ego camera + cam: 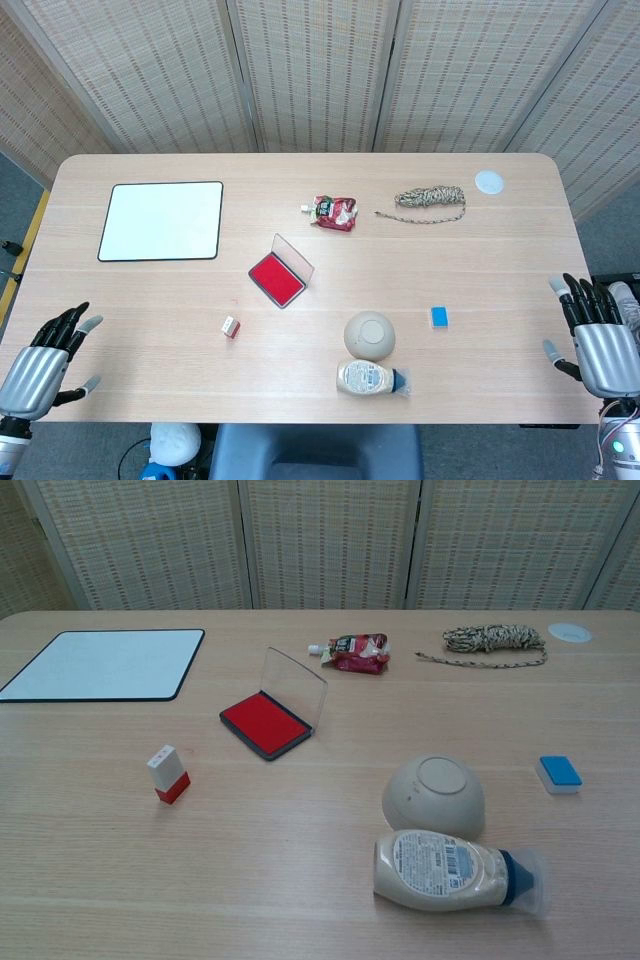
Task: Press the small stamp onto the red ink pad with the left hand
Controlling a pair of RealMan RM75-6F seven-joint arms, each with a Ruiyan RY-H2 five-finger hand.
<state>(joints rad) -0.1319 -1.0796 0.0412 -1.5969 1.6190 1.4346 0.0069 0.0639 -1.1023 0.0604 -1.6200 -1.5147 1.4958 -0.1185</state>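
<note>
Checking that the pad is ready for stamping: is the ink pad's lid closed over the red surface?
No. In the chest view the ink pad lies with its clear lid tilted up at the back, leaving the red surface exposed.

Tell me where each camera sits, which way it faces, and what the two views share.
Head view: high up, looking steeply down on the whole table; left hand and right hand show at the near corners, fingers apart.
Chest view: lower, looking forward across the tabletop toward the screens; no part of the robot shows.
Shared: small stamp, red ink pad, bowl, bottle.
</note>
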